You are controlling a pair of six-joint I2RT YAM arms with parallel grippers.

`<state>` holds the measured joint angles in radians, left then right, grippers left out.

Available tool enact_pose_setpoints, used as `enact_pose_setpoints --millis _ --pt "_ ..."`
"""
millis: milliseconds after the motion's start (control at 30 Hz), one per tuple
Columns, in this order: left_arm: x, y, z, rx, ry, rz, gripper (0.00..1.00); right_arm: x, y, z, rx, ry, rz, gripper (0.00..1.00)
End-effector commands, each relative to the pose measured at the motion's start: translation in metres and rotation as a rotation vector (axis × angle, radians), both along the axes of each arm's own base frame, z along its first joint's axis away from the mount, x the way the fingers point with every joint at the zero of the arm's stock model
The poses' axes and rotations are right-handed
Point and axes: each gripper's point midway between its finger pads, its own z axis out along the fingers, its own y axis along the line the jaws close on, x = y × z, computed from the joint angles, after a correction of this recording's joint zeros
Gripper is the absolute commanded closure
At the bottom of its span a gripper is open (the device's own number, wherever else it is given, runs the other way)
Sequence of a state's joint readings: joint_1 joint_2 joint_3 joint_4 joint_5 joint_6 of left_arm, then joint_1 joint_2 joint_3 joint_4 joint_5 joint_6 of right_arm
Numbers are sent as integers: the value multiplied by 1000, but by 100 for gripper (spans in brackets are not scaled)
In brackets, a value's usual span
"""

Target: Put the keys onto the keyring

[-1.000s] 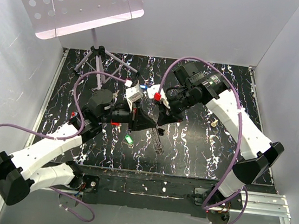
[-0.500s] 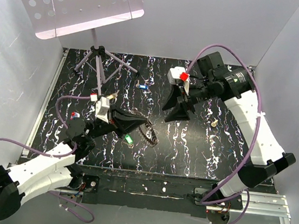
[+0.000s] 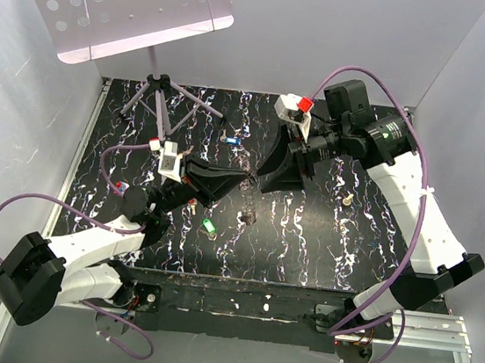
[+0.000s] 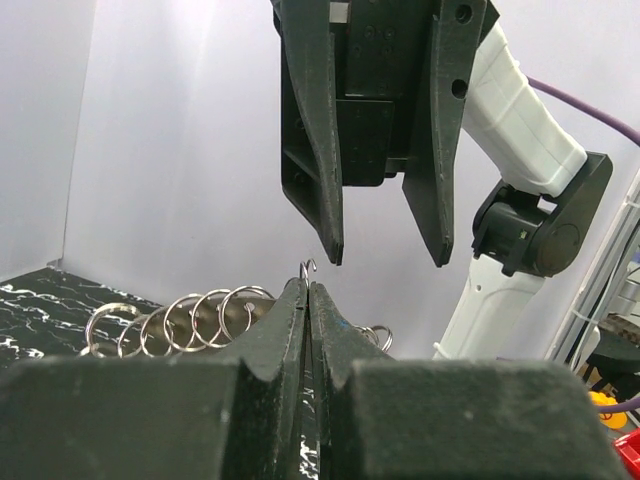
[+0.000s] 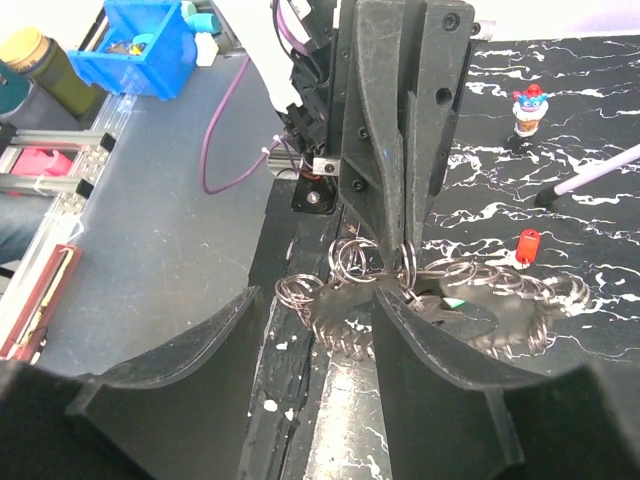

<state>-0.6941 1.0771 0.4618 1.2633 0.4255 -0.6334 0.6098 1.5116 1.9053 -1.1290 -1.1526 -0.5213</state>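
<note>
My left claw (image 4: 308, 288) is shut on the keyring (image 5: 505, 312), mostly in view beyond my fingers. My right claw (image 4: 388, 262) gapes open nearby.

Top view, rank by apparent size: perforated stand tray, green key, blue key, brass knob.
1. perforated stand tray: by far the largest, though it sits raised, nearer the camera.
2. green key.
3. blue key and brass knob: both tiny, too alike to rank.
</note>
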Motion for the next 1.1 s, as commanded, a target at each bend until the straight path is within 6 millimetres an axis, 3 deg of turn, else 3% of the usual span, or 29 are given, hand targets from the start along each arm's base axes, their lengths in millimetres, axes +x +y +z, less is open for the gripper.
enact_pose_setpoints --millis 0,267,633,867,1067 --pt "-19 16 54 -154 -142 -11 100 9 7 9 21 -2 -35 46" --pt "-21 15 52 -143 -141 -16 100 24 5 9 14 -5 -91 47" --pt "-20 14 54 -147 -142 -19 100 26 17 -6 -16 39 -80 52" --pt "-21 14 54 -145 -140 -21 100 29 22 -11 -31 48 -82 62" --pt "-18 13 52 -139 -133 -14 100 27 24 -9 -22 53 -70 77"
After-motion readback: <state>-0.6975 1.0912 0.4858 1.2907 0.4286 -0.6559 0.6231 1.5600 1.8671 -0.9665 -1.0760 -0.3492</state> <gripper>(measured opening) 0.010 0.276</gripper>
